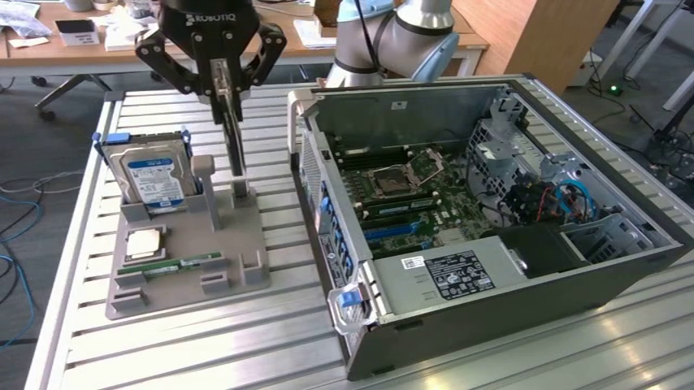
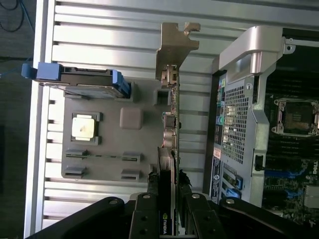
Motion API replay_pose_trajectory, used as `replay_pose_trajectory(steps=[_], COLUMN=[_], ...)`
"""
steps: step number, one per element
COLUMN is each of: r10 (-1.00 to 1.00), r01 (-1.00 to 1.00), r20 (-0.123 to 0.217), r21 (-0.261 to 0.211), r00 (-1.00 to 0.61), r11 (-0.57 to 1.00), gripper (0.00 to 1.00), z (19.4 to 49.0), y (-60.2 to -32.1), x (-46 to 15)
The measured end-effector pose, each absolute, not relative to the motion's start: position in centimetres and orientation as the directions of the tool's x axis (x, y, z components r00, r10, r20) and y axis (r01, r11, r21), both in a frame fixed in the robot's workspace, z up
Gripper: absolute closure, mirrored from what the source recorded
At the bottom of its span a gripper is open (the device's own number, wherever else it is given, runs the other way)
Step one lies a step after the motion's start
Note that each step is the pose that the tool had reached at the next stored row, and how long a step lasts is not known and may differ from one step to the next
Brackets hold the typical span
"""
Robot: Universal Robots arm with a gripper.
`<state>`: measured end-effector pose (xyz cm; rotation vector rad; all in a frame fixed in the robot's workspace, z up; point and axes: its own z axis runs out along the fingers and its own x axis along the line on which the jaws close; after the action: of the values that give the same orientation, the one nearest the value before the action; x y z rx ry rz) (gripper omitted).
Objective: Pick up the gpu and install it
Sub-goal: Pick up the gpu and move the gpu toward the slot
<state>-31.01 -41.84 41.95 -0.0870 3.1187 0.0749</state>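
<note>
The gpu [image 1: 232, 134] is a thin dark card seen edge-on, hanging upright from my gripper [image 1: 223, 81], which is shut on its upper edge. Its lower end sits right at the slotted post of the grey parts holder [image 1: 244, 244]; I cannot tell whether it touches. In the wrist view the gpu [image 2: 173, 124] runs away from the fingers [image 2: 144, 214], with its silver end bracket [image 2: 174, 45] at the far end and my gripper [image 2: 168, 219] clamped on it. The open computer case [image 1: 607, 268] lies to the exterior view's right, its motherboard [image 1: 434, 203] exposed.
On the grey holder stand a hard drive [image 1: 152, 175] with a blue-white label, a CPU [image 1: 145, 244] and a slim RAM stick [image 1: 179, 264]. The case's side wall [image 1: 320, 187] rises close beside the holder. Everything rests on a slatted aluminium table [image 1: 217, 349].
</note>
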Motion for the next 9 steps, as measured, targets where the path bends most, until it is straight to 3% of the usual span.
replay_pose_trajectory(steps=[9], r10=[-0.057], r01=[-0.058], r20=[-0.022], r21=[0.047], r00=[-0.998], r11=[0.997], gripper=[0.74], z=[43.1], y=[-41.8], x=[-31.0])
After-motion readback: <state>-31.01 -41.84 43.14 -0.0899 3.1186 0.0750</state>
